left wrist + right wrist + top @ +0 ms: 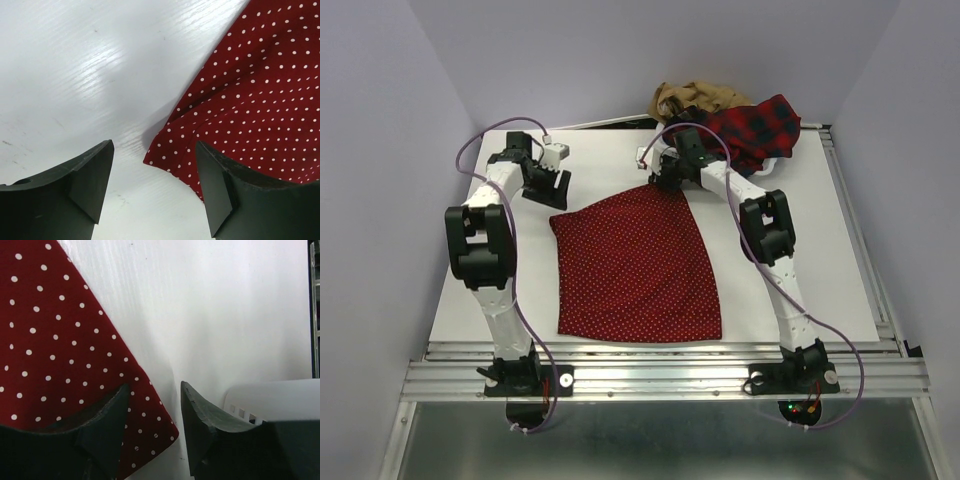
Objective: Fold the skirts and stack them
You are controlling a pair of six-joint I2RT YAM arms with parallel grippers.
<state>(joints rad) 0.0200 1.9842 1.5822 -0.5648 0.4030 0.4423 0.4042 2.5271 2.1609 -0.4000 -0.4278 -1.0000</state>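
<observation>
The red skirt with tiny white dots (635, 265) lies spread flat in the middle of the white table. My left gripper (552, 187) hovers open at its far left corner. In the left wrist view that corner (170, 152) lies between the dark fingers (80, 182), nearer the right one, and nothing is gripped. My right gripper (660, 180) is open at the far right corner. In the right wrist view the skirt's tip (160, 432) sits in the gap of the gripper (155, 427). The plaid skirt (760, 125) and the tan skirt (695, 98) are heaped at the back right.
A white mesh basket (280, 400) stands just right of my right gripper, under the heaped skirts. The table (820, 260) ends at a metal rail (855, 240) on the right and at the aluminium frame by the arm bases. Purple cables loop off both arms.
</observation>
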